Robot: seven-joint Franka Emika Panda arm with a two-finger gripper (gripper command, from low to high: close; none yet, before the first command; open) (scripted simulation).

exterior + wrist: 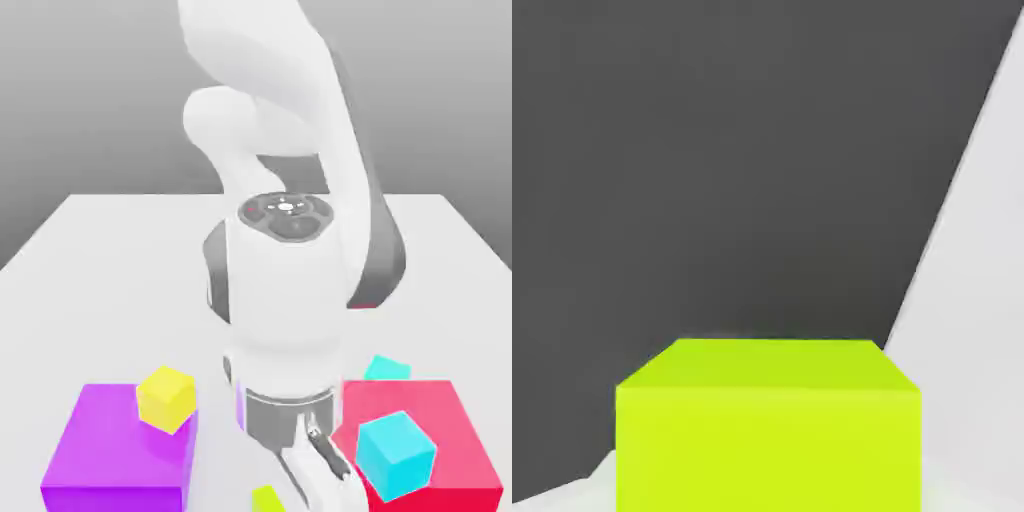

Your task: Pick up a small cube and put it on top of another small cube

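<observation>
The small cube [268,498], lime yellow-green, sits at the bottom edge of the exterior view, right against the lower end of my gripper [298,486]. In the hand view the same lime cube [768,430] stands very close and squarely in front of the camera. My gripper is lowered to the table between the two big blocks and is shut on this cube. A warmer yellow small cube [166,397] rests on the purple block [110,460]. A cyan small cube [396,455] rests on the red block [450,420].
A second cyan cube [386,368] lies behind the red block. The arm's white body [285,290] rises in the middle and hides the table behind it. The white table [90,260] spreads out to the far side.
</observation>
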